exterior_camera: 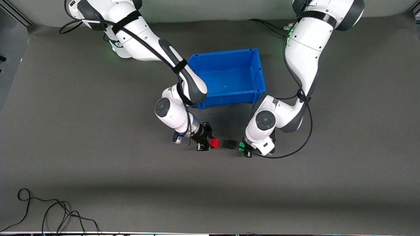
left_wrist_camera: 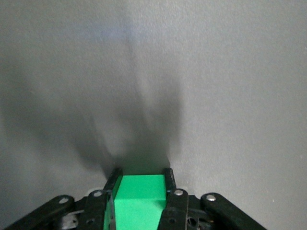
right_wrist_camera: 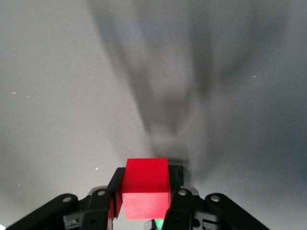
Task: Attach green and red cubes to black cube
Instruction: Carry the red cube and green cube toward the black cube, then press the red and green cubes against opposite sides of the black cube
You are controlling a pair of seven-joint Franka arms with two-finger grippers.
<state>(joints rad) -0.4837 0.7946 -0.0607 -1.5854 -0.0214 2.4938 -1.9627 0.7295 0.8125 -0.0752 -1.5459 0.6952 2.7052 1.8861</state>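
A: The right gripper (exterior_camera: 210,143) has its jaws clamped on the red cube (exterior_camera: 214,143), at nine o'clock of the black cube (exterior_camera: 229,144) on the table (exterior_camera: 98,170).
B: The left gripper (exterior_camera: 243,148) pinches the green cube (exterior_camera: 241,146) at three o'clock; both should press in level, faces square.

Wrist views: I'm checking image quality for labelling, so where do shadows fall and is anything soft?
Left wrist view: dark streaked shadow on the mat above the green cube. Right wrist view: similar shadow above the red cube, slightly soft. Front view: even light, black cube distinct.
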